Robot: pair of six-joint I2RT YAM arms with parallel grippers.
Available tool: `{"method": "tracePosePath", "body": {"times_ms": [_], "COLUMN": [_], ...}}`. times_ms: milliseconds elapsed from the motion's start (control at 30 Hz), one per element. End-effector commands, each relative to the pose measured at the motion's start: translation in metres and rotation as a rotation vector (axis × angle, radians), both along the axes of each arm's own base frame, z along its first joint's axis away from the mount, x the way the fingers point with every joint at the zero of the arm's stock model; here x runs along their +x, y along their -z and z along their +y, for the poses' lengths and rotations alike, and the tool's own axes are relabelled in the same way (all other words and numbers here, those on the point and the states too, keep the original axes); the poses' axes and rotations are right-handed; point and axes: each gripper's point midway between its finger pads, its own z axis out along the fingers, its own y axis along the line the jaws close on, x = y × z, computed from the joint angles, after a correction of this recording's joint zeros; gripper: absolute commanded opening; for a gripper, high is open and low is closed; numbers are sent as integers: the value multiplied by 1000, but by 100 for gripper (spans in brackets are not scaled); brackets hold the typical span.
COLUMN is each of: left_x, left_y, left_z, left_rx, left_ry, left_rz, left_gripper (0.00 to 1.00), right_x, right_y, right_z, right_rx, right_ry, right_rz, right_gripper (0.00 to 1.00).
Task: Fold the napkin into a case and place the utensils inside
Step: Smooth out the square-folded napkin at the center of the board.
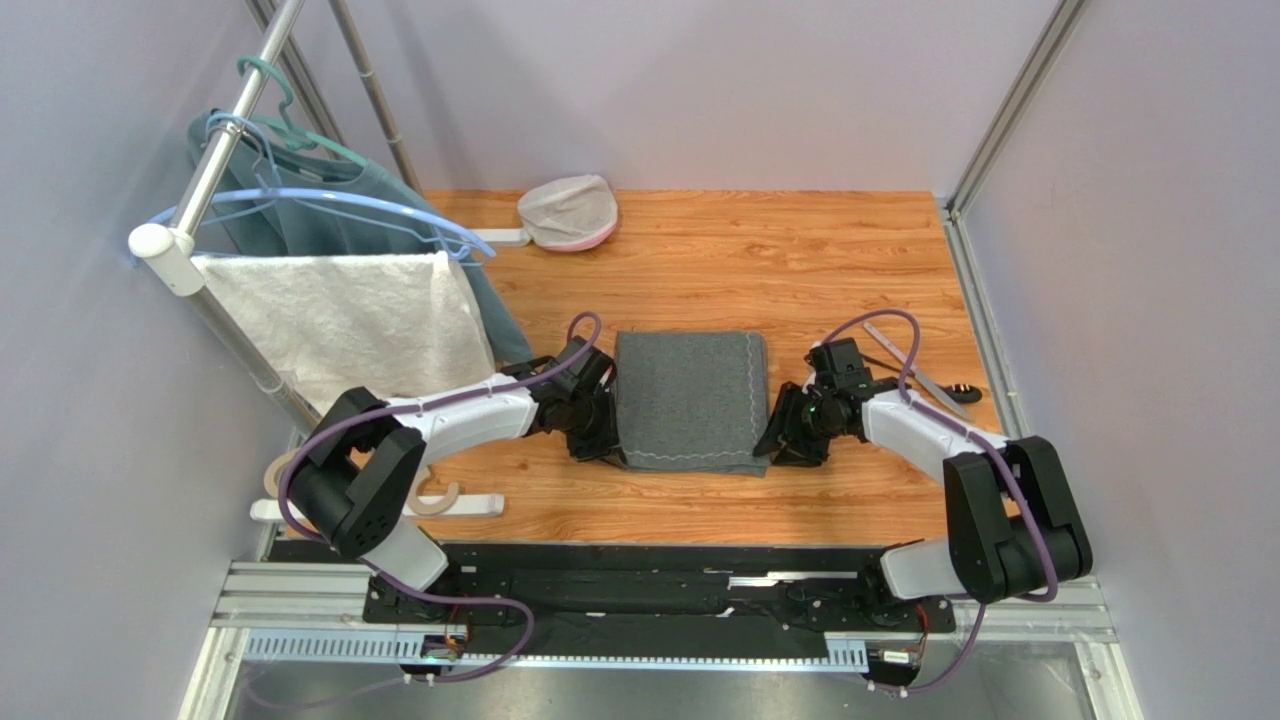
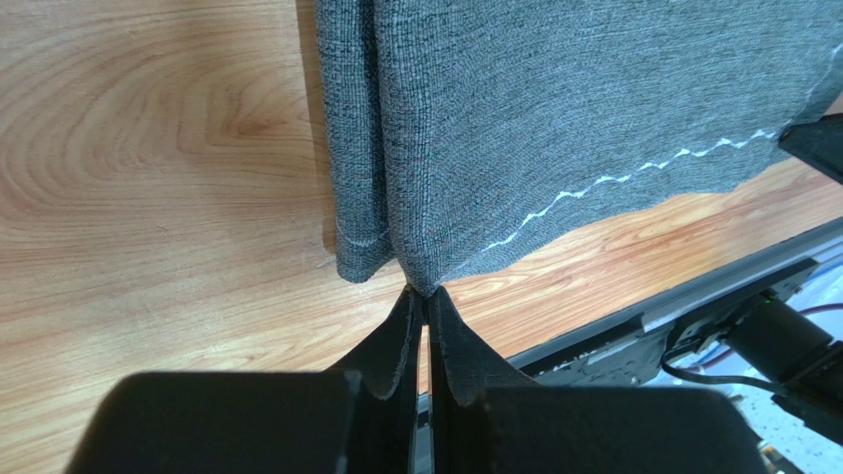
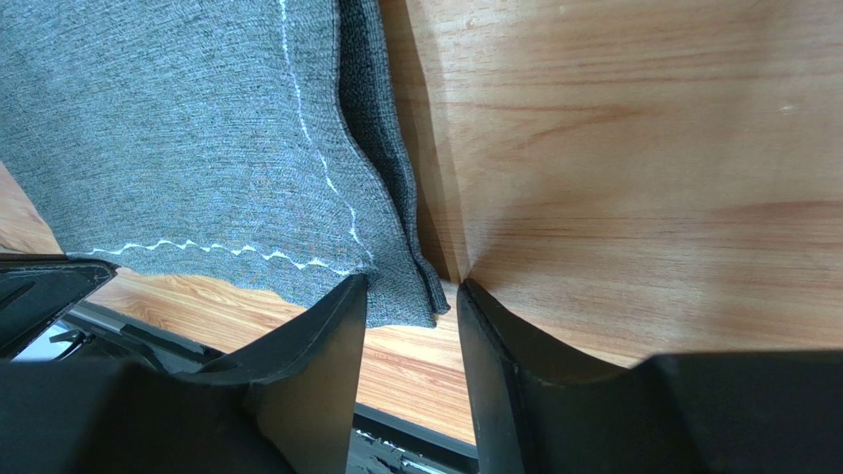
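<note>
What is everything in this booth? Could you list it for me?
napkin: one, dark grey, folded, table centre
utensils: seemingly two, silver and black, table's right edge
towel: one, white, hanging on the rack
garment: one, teal, hung behind the towel
hangers: two, pale blue and green, on the rack
rack: one, silver, far left
cap: one, white with pink rim, table's back
table: one, wood
arms: two, black and white, flanking the napkin
left fingers: black, shut on a near napkin corner
right fingers: black, open around the other near corner
</note>
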Motion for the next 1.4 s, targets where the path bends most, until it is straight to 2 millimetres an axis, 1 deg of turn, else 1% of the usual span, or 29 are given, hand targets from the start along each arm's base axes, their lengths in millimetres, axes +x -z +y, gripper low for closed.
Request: {"method": "tracePosePath", "body": {"times_ms": [0, 167, 200, 333, 467, 533, 600, 667, 733, 767, 833, 867, 900, 967, 1000, 1067, 1100, 1200, 1267, 1300, 1367], "left_x": [6, 8, 10, 14, 14, 14, 14, 13, 14, 14, 16, 18, 18, 25, 29, 34, 37, 46, 49, 50, 49], "left_y": [-25, -44, -51, -67, -70, -68, -67, -66, -66, -67, -67, -68, -68, -71, -74, -77, -80, -87, -89, -88, -82], "left_z": [-8, -10, -11, -14, -15, -16, -16, -15, -15, -14, -13, -12, -11, -6, -5, 1, 3, 12, 17, 21, 25], "left_rx": [-62, -88, -102, -126, -134, -136, -135, -132, -128, -126, -117, -112, -103, -88, -85, -73, -67, -39, -17, 3, 26], "left_ry": [2, 9, 6, 12, 20, 23, 24, 23, 26, 27, 24, 24, 28, 16, 20, 9, 11, 4, 10, 5, 14], "left_rz": [-45, -76, -91, -124, -125, -117, -114, -115, -118, -122, -131, -139, -145, -159, -174, -182, -195, -222, -239, -241, -233], "left_gripper": [5, 2, 2, 2, 2, 2, 2, 1, 2, 1, 1, 1, 1, 1, 1, 1, 0, 0, 0, 0, 0], "right_x": [-3, -3, -3, -3, -4, -4, -5, -3, -3, -1, -1, 1, 4, 2, 6, 5, 6, 7, 5, 3, -1], "right_y": [6, 6, 6, 4, 6, 8, 8, 6, 5, 2, -2, -6, -11, -17, -25, -32, -41, -55, -57, -58, -56], "right_z": [-11, -11, -10, -8, -4, -3, -3, -2, -3, -2, -3, -4, -4, -5, -5, -7, -7, -5, -1, 4, 7], "right_rx": [-62, -63, -63, -46, -23, -19, -17, -15, -15, -14, -23, -23, -25, -35, -33, -44, -43, -34, -3, 22, 38], "right_ry": [-9, -17, -16, -16, -13, -14, -13, -15, -12, -13, -11, -11, -10, -20, -21, -21, -20, -29, -37, -45, -40], "right_rz": [-8, -3, -4, 2, 7, 16, 16, 9, 13, 2, 1, -14, -24, -28, -43, -45, -57, -74, -64, -57, -41], "right_gripper": [47, 47, 45, 41, 39, 35, 29, 27, 19, 13, 9, 6, 4, 0, 0, 0, 0, 0, 0, 0, 0]}}
